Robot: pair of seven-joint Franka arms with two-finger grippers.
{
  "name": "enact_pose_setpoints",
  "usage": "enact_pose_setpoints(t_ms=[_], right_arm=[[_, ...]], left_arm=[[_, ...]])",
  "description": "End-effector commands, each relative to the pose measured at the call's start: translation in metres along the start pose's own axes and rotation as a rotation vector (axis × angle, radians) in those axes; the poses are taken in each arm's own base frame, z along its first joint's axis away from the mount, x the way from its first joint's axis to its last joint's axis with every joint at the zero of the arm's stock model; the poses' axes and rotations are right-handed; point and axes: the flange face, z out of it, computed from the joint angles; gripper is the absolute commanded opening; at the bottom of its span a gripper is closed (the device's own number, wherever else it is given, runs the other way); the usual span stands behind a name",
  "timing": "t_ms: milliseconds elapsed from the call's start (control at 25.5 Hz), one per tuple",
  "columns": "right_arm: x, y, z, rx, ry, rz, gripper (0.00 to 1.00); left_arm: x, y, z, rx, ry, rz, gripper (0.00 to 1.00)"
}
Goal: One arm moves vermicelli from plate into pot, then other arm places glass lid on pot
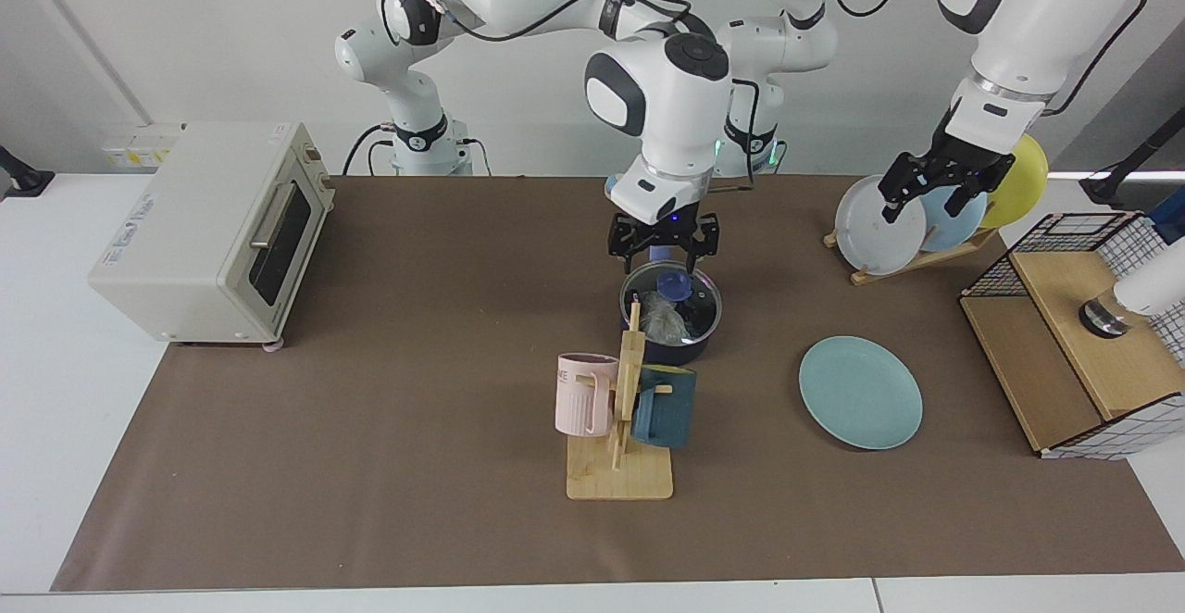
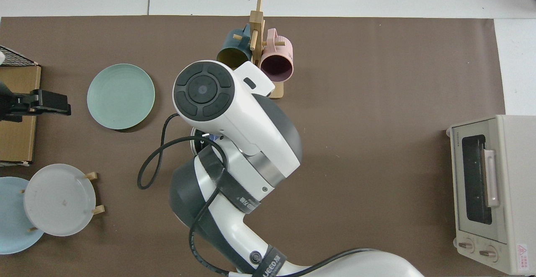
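Glass lid [image 1: 675, 298] on pot [image 1: 670, 340], right pincer [image 1: 663, 244] open above

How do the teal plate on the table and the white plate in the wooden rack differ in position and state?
The teal plate lies flat on the brown mat, while the white plate stands tilted on edge in the wooden rack. The teal plate is alone and bare; the white plate has a light-blue plate and a yellow one behind it, and the left claw hangs in front of it. Both are round.
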Motion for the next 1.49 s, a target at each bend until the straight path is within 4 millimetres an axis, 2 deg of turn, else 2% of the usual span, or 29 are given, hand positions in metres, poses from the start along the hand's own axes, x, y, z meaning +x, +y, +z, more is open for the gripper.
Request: enact_pose_setpoints(t_ms=[0,79,157,393,589,707,824,903,982,1178,1453], right_arm=[[0.008,0.089,-0.054,-0.010,-0.018,0.068,1.00],[0.010,0.133,-0.072,-0.014,-0.037,0.057,1.00],[0.008,0.167,-0.082,-0.026,-0.050,0.044,1.00],[0.020,0.273,-0.086,-0.025,-0.061,0.084,1.00],[0.025,0.322,-0.072,-0.025,-0.065,0.084,1.00],[0.024,0.364,-0.049,-0.009,-0.021,0.070,1.00],[0.018,0.384,-0.030,-0.009,-0.024,0.065,1.00],[0.017,0.391,-0.026,-0.011,-0.035,0.074,1.00],[0.016,0.393,-0.025,-0.013,-0.039,0.077,1.00],[0.022,0.424,-0.025,-0.012,-0.026,0.110,1.00],[0.025,0.431,-0.026,0.002,-0.009,0.055,1.00]], left_arm=[[-0.005,0.000,-0.005,-0.004,-0.008,0.011,1.00],[-0.005,0.000,-0.004,-0.004,-0.009,0.011,1.00],[-0.005,0.001,-0.004,-0.004,-0.009,0.013,1.00],[-0.005,0.000,-0.004,-0.004,-0.009,0.011,1.00],[-0.005,0.001,-0.004,-0.004,-0.009,0.013,1.00],[-0.005,0.001,-0.004,-0.004,-0.009,0.013,1.00],[-0.005,0.001,-0.004,-0.004,-0.009,0.013,1.00],[-0.005,0.000,-0.004,-0.004,-0.009,0.011,1.00],[-0.005,0.001,-0.005,-0.005,-0.008,0.013,1.00],[-0.005,0.001,-0.004,-0.004,-0.009,0.013,1.00],[-0.005,0.000,-0.005,-0.004,-0.008,0.011,1.00]])
